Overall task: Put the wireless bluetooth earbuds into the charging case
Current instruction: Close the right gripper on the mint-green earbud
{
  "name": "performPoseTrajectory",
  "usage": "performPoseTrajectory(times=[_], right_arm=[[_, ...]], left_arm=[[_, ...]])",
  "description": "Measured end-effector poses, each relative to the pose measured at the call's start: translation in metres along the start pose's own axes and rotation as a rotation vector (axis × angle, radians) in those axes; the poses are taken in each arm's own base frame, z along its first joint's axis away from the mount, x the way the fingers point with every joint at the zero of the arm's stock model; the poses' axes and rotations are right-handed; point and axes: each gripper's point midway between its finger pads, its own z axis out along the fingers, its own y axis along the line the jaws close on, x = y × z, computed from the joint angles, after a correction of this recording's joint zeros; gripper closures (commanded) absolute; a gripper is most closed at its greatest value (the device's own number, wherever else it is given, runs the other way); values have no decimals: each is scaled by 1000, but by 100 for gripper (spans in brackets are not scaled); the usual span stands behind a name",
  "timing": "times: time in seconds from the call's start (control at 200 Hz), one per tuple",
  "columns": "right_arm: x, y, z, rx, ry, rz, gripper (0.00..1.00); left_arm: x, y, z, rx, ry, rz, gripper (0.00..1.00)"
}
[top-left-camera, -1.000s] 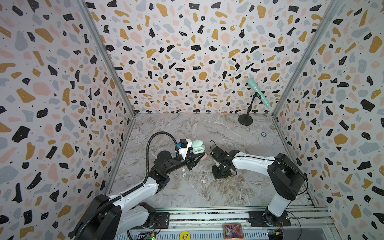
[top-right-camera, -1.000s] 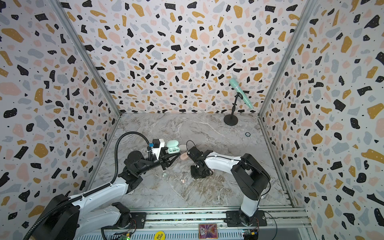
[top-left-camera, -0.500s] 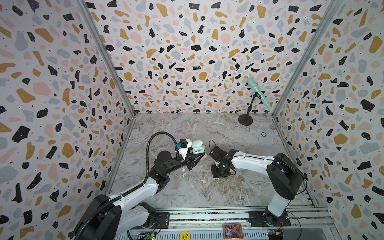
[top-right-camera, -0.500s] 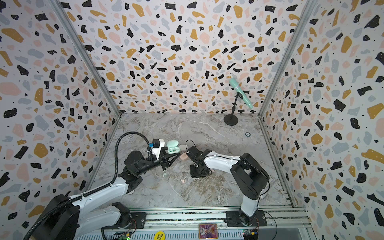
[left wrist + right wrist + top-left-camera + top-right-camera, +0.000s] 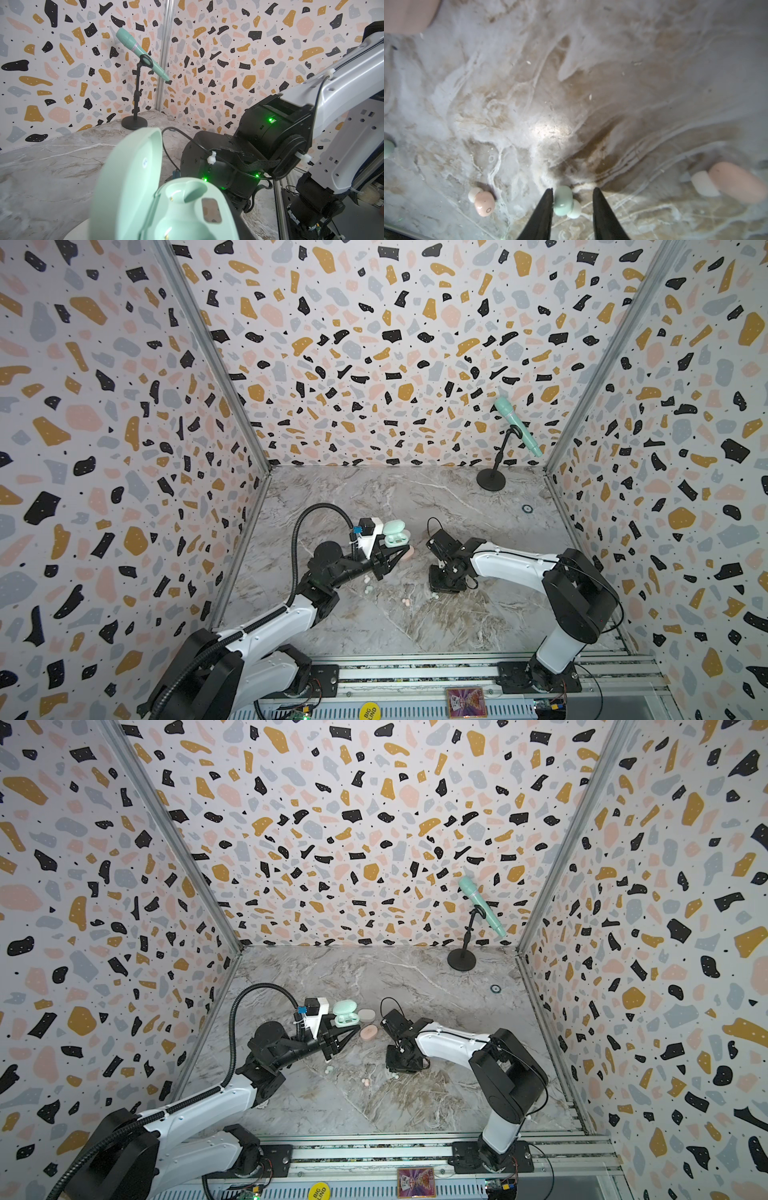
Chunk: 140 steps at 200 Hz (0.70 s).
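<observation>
Straddling mint-green bean-shaped plastic earbud [image 5: 562, 200]: right gripper [image 5: 572, 190], jaws parted. Left gripper [image 5: 355, 1031] at its 10 o'clock, clenched on open mint-green plastic case [image 5: 395, 535].

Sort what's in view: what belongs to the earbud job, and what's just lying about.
Belongs to the job:
- open mint case, held by the left gripper
- mint earbud, inside the open right gripper
- pink earbud, loose nearby
- pink case and whitish case

Just lying about:
- mint microphone
- small ring
- card at the front
</observation>
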Motion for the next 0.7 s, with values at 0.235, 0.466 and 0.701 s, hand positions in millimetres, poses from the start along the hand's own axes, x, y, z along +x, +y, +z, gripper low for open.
performPoseTrajectory(times=[0.235,0.466,0.701], right_arm=[[4,3,1,-1,4,-4,70],[7,5,2,1,10,-13,74],[10,5,9,17,23,-20,78]], left_arm=[[0,0,0,0,0,0,56],[0,0,0,0,0,0,56],[0,0,0,0,0,0,56]])
